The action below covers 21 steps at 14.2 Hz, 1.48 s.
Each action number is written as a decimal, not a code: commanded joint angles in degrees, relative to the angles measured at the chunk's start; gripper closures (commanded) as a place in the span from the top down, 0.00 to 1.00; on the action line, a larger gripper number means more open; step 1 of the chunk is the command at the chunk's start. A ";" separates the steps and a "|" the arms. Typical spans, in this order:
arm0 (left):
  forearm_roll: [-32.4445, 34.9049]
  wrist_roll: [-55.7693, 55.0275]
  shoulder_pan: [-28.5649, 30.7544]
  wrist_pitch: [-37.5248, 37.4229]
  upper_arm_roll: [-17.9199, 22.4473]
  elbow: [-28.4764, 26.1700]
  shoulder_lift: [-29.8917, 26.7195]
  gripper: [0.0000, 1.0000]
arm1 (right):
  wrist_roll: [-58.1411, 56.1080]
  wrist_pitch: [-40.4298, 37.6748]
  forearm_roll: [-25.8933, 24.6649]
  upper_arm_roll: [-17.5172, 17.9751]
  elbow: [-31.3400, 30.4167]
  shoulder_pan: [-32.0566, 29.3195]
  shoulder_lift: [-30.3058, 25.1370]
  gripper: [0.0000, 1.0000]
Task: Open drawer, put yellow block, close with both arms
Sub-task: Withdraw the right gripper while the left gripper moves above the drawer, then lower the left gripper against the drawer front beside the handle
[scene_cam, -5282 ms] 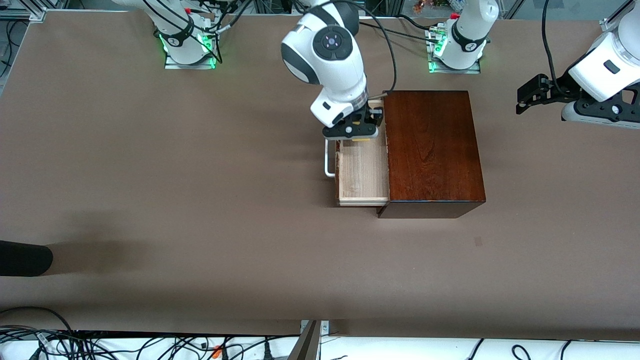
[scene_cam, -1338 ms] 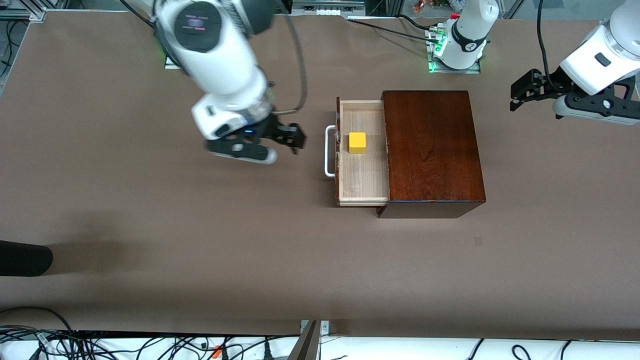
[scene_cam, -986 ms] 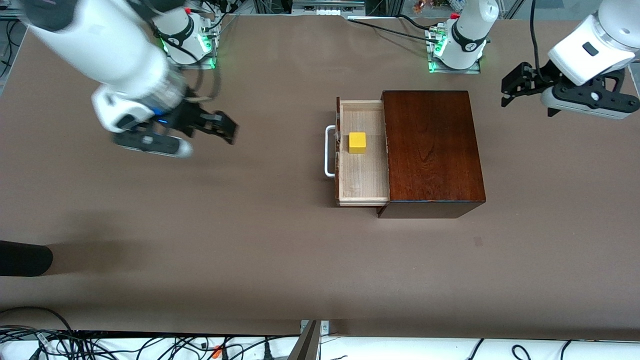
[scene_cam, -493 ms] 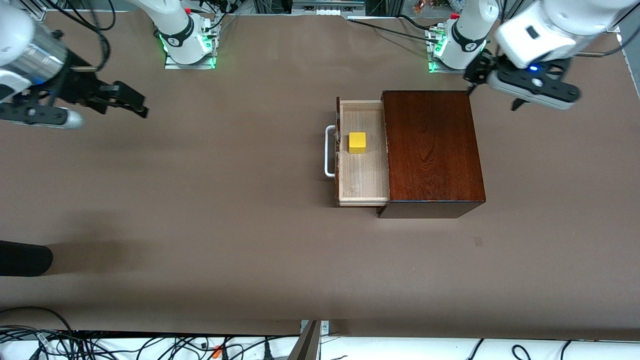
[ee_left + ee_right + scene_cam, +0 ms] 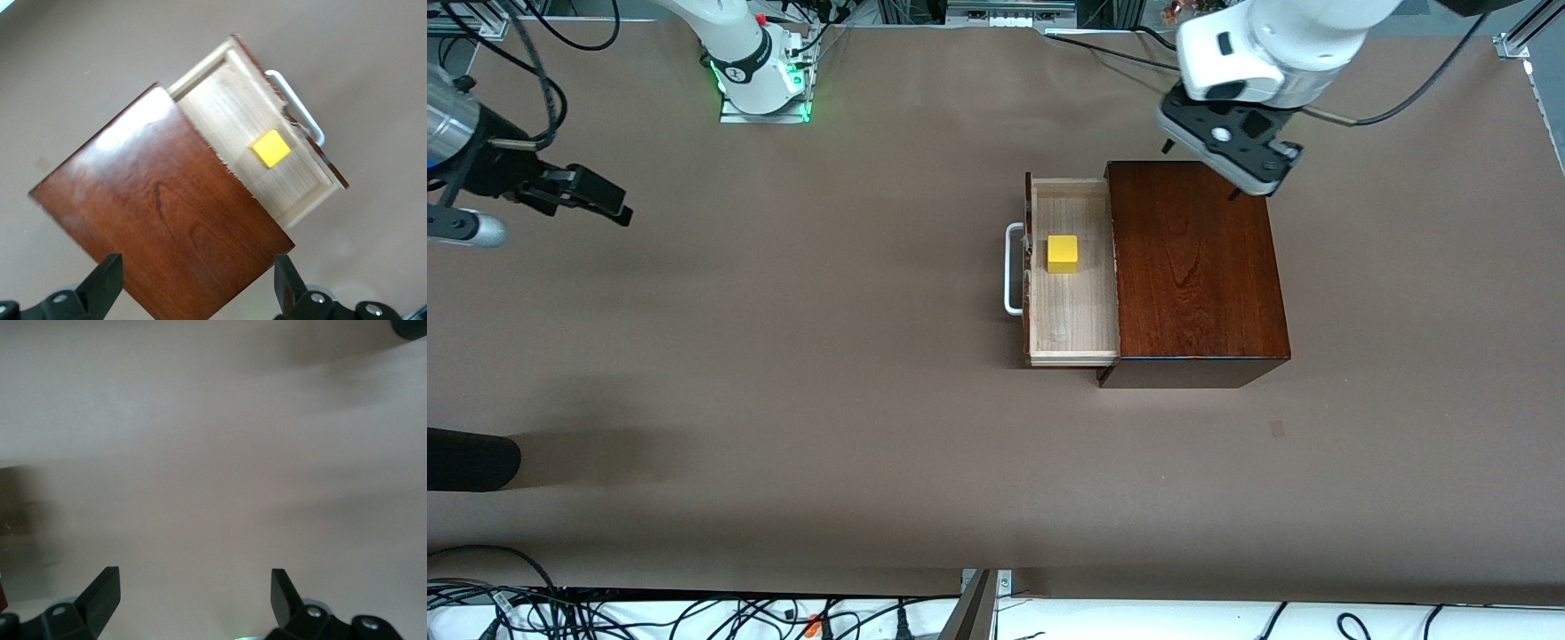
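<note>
The drawer [image 5: 1073,311] stands pulled out of the dark mahogany box [image 5: 1196,276], its white handle [image 5: 1011,281] toward the right arm's end of the table. The yellow block [image 5: 1062,253] lies in the drawer tray. My left gripper [image 5: 1221,153] is open and empty, up over the box's edge farthest from the front camera. In the left wrist view the gripper [image 5: 195,287] is above the box [image 5: 160,213], with the drawer [image 5: 227,113] and block [image 5: 271,148] in sight. My right gripper [image 5: 605,203] is open and empty over bare table at the right arm's end, also in its own wrist view [image 5: 193,597].
A black rounded object [image 5: 471,458] lies at the table's edge at the right arm's end, nearer to the front camera. The right arm's base [image 5: 760,80] stands at the edge farthest from the camera. Cables [image 5: 649,613] run along the near edge.
The right arm let go of the block in the drawer and swung away to its end of the table. The left arm swung in from its end to over the box.
</note>
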 commanded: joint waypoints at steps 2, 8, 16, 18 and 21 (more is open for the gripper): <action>1.10 4.90 -0.99 1.21 -4.80 3.45 3.84 1.00 | -0.52 -0.37 -0.56 -0.44 0.61 0.38 -0.28 1.00; 2.32 14.91 -10.30 10.52 -5.60 3.98 13.06 1.00 | -1.48 -0.63 -1.78 -0.88 -0.61 0.73 0.25 1.00; 17.61 21.33 -21.82 21.78 -5.34 4.07 26.16 1.00 | -9.56 0.77 -3.99 -0.53 -2.55 -0.58 -0.19 1.00; 21.12 23.88 -23.40 23.28 -5.16 4.07 29.15 1.00 | -11.75 1.48 -3.99 1.56 -2.55 -3.64 -0.10 1.00; 24.90 24.15 -23.93 23.28 -4.99 3.81 31.09 1.00 | -12.73 2.44 -4.08 11.05 -2.55 -13.22 -0.19 1.00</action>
